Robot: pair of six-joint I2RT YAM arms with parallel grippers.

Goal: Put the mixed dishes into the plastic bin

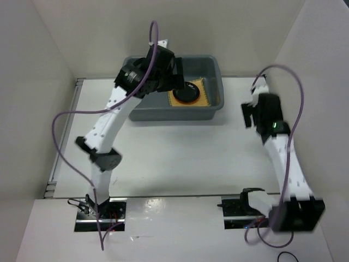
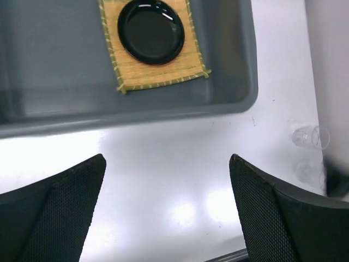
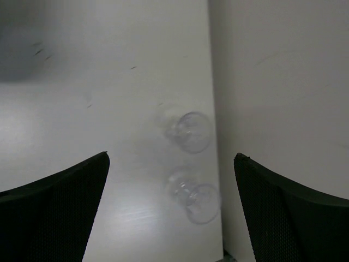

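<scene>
You're looking at a robotics lab cell, not a kitchen: a white table (image 1: 180,164) boxed in on three sides by plain white panels (image 1: 38,65), a left arm (image 1: 110,123) and a right arm (image 1: 289,164) bolted to metal plates (image 1: 117,215) at its near edge, and purple cables (image 1: 53,130) looping loose from them. The grey bin (image 1: 174,113) stands on that same table.

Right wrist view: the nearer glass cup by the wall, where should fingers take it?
Probably grip the nearer glass cup across its round sides from above, fingers closing parallel to the wall: it crowds one side, but a gap separates the other cup.
</scene>
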